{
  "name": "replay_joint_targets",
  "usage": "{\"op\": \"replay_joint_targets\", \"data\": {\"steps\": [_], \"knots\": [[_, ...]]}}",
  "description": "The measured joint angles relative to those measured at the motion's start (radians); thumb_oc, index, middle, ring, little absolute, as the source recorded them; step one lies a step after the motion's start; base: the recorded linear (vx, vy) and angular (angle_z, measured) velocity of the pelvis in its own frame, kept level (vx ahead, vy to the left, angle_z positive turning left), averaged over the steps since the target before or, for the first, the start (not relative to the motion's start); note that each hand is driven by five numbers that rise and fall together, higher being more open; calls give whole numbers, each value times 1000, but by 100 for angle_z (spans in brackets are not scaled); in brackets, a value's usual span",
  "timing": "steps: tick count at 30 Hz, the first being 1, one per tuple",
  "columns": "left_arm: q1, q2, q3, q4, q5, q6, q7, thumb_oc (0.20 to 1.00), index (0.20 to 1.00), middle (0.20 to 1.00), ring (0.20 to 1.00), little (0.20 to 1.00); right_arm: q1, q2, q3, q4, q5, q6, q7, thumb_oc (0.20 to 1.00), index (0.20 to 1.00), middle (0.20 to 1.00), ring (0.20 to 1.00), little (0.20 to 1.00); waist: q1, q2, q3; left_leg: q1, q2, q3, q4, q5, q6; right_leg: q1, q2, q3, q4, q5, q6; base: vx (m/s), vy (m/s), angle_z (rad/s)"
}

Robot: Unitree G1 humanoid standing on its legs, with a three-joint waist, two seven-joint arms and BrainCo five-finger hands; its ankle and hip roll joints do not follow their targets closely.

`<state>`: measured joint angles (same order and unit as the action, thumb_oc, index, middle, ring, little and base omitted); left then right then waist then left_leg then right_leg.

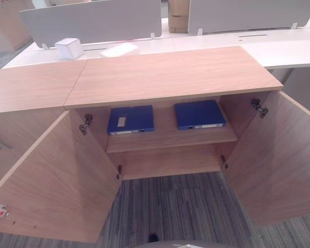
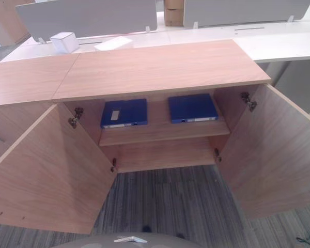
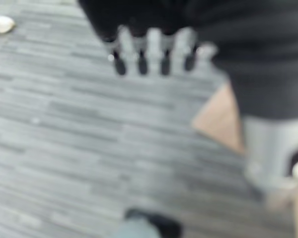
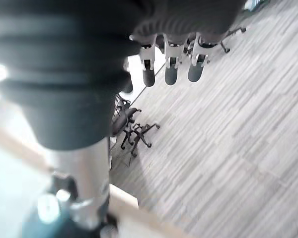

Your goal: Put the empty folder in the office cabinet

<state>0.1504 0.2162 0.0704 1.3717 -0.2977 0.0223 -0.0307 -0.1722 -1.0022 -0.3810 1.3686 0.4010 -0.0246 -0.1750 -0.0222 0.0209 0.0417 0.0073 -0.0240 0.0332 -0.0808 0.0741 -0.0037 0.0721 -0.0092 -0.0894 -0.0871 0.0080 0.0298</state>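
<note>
Both robot hands hang empty over the carpet; the blue folders are seen inside the open cabinet.

The left robot hand [image 3: 154, 49] and right robot hand [image 4: 171, 62] are held with fingers straight and apart, above grey striped carpet [image 3: 64, 139]. In the light wooden office cabinet [image 1: 170, 77], doors open, two flat blue folders [image 1: 130, 119] [image 1: 199, 114] lie side by side on the upper shelf [image 1: 170, 137]; the lower space appears bare. Placement is judged done; closing the doors may follow.

Head stereo pair: above, facing down into open cabinet [image 1: 170, 77], shared scene. Wrist cams: close along hands, floorward.
</note>
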Motion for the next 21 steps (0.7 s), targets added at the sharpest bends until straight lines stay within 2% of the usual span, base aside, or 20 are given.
{"op": "replay_joint_targets", "data": {"steps": [2,9,13,16,21], "knots": [[2,1,0,-1,0,-4,0,1000,1000,1000,1000,1000,8,-37,-47,23,1,11,-6,1000,1000,1000,1000,1000,-1,-2,0,0,0,0,1,0,0,0,0,0,3,2,-3,0,0,0],[-3,0,-1,0,-1,-1,2,1000,1000,1000,1000,1000,7,-33,-57,41,14,29,-9,1000,1000,1000,1000,1000,-4,-11,-3,1,1,2,2,2,2,1,1,2,3,0,0,0,0,0],[-4,-1,-29,0,-1,-1,3,1000,1000,1000,1000,1000,4,3,-25,35,52,25,14,1000,1000,1000,1000,1000,2,-19,-8,1,1,2,2,0,0,-1,2,3,3,-1,2,0,0,0],[3,0,-32,0,-1,-2,3,1000,1000,1000,1000,1000,4,65,8,-50,61,22,37,1000,1000,1000,1000,1000,2,-31,-16,0,2,7,2,0,0,0,3,11,3,-1,2,-15,-3,-6],[1,3,-29,1,-1,-5,0,1000,1000,1000,1000,1000,-5,143,70,-162,157,-3,112,1000,1000,1000,1000,1000,5,-42,-23,2,2,11,2,3,3,0,3,18,2,1,3,-3,1,-2]]}}
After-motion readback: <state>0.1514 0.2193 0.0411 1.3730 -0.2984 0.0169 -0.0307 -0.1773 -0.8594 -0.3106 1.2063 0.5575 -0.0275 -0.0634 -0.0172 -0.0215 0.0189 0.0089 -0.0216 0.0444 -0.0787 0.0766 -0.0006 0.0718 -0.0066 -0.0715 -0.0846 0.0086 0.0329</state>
